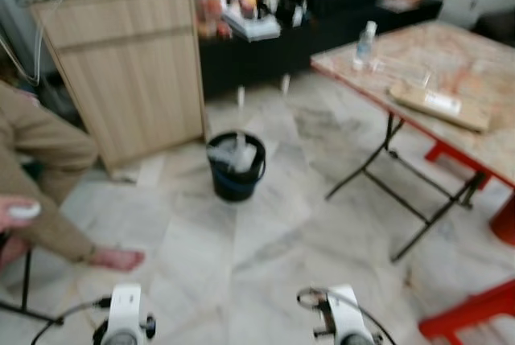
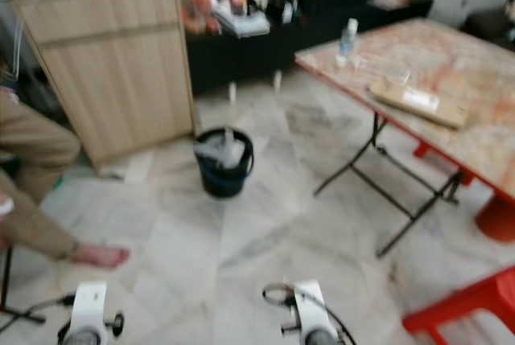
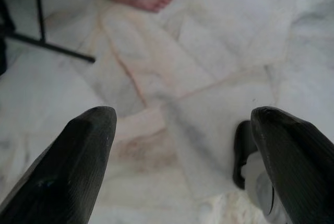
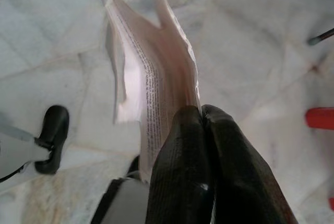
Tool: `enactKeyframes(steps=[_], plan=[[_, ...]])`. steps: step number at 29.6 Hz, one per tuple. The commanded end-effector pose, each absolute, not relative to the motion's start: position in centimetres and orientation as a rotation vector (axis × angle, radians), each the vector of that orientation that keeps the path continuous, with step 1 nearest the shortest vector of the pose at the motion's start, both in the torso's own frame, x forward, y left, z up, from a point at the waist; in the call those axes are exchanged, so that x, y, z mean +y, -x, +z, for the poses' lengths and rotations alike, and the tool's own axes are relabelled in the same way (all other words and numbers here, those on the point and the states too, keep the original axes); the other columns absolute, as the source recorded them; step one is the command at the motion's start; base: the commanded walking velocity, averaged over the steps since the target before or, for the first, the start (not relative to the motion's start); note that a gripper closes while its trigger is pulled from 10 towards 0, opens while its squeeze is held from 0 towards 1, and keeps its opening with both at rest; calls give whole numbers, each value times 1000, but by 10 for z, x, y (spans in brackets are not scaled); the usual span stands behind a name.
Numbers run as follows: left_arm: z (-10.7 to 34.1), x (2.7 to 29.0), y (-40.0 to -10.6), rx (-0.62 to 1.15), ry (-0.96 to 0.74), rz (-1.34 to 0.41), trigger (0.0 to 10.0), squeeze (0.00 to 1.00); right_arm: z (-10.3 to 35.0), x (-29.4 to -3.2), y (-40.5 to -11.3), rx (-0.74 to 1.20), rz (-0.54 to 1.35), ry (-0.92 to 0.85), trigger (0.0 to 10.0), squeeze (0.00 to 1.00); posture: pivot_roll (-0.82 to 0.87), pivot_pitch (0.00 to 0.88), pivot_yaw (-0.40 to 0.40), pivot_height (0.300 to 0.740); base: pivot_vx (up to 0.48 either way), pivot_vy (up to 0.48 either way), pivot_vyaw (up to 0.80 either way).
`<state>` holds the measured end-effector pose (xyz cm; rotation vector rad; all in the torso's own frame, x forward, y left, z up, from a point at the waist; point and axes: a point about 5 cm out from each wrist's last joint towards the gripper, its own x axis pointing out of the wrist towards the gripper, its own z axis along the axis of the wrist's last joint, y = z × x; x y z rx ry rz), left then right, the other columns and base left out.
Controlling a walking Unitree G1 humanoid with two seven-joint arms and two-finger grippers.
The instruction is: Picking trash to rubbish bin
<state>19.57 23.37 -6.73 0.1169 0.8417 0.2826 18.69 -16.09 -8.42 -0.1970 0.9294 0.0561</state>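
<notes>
One printed paper sheet [image 4: 151, 72] hangs pinched in our right gripper [image 4: 201, 117] jaws, left gripper [image 3: 177, 125] jaws spread; we risk it slipping before reaching the black bin [image 1: 236, 166].

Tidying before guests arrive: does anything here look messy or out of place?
Clear plastic rubbish sits in the black bin, not overfilling it. The right gripper pinches a crumpled printed sheet not yet binned.

- Ahead of our right gripper [image 4: 202, 117], bare marble floor [image 1: 241, 248] ran open to the black bin [image 1: 236, 166].
- Off to its right stood the folding table's legs [image 1: 402, 192]; left, a person's foot [image 1: 117, 259] lay near our left gripper [image 3: 182, 130].
</notes>
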Motion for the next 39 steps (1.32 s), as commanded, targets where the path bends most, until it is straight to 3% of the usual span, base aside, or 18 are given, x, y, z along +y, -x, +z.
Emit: enactKeyframes(steps=[1,39], plan=[[-68,234,-194,851,-98,296,10000,0,-85,-164,-184,935,39,176,10000,0,64,43,-46,740,0,0,0],[-70,239,-187,853,-71,335,10000,0,-82,-158,-189,890,72,110,10000,0,62,71,-51,740,282,0,-52]])
